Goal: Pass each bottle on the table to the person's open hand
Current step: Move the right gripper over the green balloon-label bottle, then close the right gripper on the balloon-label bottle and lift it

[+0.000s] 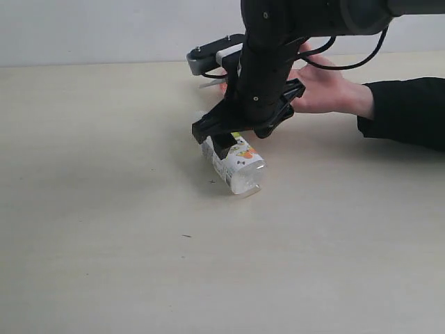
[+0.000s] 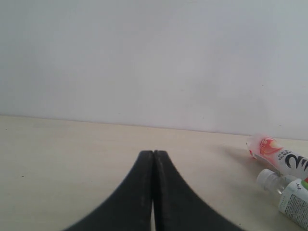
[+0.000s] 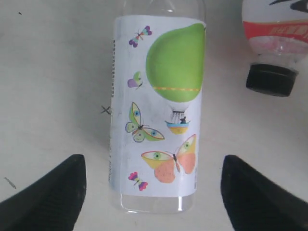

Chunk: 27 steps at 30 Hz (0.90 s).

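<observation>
A clear bottle with a lime-and-butterfly label lies on its side on the table. My right gripper hangs just over it, open. In the right wrist view the lime bottle lies between the two black fingers, near its base, with a gap on each side. The pink-red bottle with a black cap lies beside it. The person's open hand rests palm up behind my right arm. My left gripper is shut on nothing; it sees the pink-red bottle and another bottle.
The person's black-sleeved forearm lies along the table's far right. A pale wall rises behind the table. A grey and white arm part sits at the back by the hand.
</observation>
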Each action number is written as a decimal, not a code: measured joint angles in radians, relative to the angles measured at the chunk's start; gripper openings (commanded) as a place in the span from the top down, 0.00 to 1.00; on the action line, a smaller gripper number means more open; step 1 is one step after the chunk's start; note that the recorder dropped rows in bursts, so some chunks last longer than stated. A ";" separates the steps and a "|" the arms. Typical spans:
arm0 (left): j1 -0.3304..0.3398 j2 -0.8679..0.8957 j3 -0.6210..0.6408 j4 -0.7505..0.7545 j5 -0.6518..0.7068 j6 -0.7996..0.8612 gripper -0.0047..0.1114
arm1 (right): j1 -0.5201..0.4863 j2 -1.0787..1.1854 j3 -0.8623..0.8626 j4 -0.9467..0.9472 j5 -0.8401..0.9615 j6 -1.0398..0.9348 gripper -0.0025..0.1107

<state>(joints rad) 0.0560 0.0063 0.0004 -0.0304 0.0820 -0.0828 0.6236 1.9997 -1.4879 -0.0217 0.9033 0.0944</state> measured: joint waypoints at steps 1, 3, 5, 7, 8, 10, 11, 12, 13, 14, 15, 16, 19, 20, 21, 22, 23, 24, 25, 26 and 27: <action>0.000 0.000 0.000 0.000 0.000 0.000 0.96 | 0.002 0.008 0.000 0.000 -0.002 0.000 0.33; 0.000 0.000 0.000 0.000 0.000 0.000 0.96 | 0.002 0.018 0.000 0.000 -0.015 0.000 0.32; 0.000 0.000 0.000 0.000 0.000 0.000 0.96 | 0.004 0.026 0.000 -0.002 -0.026 0.002 0.29; 0.000 0.000 0.000 0.000 0.000 0.000 0.96 | 0.004 0.032 0.000 -0.002 -0.039 0.002 0.28; 0.000 0.000 0.000 0.000 0.000 0.000 0.96 | 0.004 0.033 0.000 -0.002 -0.043 0.002 0.27; 0.000 0.000 0.000 0.000 0.000 0.000 0.96 | 0.004 0.045 -0.002 -0.002 -0.056 0.002 0.27; 0.000 0.000 0.000 0.000 0.000 0.000 0.96 | 0.004 0.050 -0.002 -0.002 -0.059 0.002 0.27; 0.000 0.000 0.000 0.000 0.000 0.000 0.96 | 0.004 0.056 -0.002 -0.002 -0.065 0.002 0.27; 0.000 0.000 0.000 0.000 0.000 0.000 0.96 | 0.004 0.066 -0.002 -0.002 -0.071 0.002 0.27; 0.000 0.000 0.000 0.000 0.000 0.000 0.96 | 0.004 0.075 -0.002 -0.002 -0.072 0.002 0.27; 0.000 0.000 0.000 0.000 0.000 0.000 0.96 | 0.004 0.084 -0.002 -0.002 -0.076 0.002 0.27; 0.000 0.000 0.000 0.000 0.000 0.000 0.96 | 0.004 0.093 -0.002 -0.002 -0.080 0.002 0.27; 0.000 0.000 0.000 0.000 0.000 0.000 0.96 | 0.004 0.111 -0.002 -0.004 -0.087 0.002 0.27; 0.000 0.000 0.000 0.000 0.000 0.000 0.96 | 0.004 0.113 -0.002 -0.004 -0.089 0.002 0.27; 0.000 0.000 0.000 0.000 0.000 0.000 0.96 | 0.004 0.116 -0.002 -0.004 -0.092 0.002 0.27; 0.000 0.000 0.000 0.000 0.000 0.000 0.96 | 0.004 0.115 -0.002 -0.004 -0.094 0.004 0.27; 0.000 0.000 0.000 0.000 0.000 0.000 0.96 | 0.004 0.115 -0.002 -0.004 -0.099 0.006 0.27; 0.000 0.000 0.000 0.000 0.000 0.000 0.96 | 0.004 0.115 -0.002 -0.004 -0.101 0.006 0.27; 0.000 0.000 0.000 0.000 0.000 0.000 0.96 | 0.004 0.115 -0.002 -0.004 -0.106 0.008 0.27; 0.000 0.000 0.000 0.000 0.000 0.000 0.96 | 0.004 0.116 -0.002 -0.004 -0.108 0.010 0.28; 0.000 0.000 0.000 0.000 0.000 0.000 0.96 | 0.004 0.120 -0.002 -0.004 -0.110 0.010 0.28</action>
<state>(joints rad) 0.0560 0.0063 0.0004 -0.0304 0.0820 -0.0828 0.6276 2.1192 -1.4899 -0.0254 0.7930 0.1041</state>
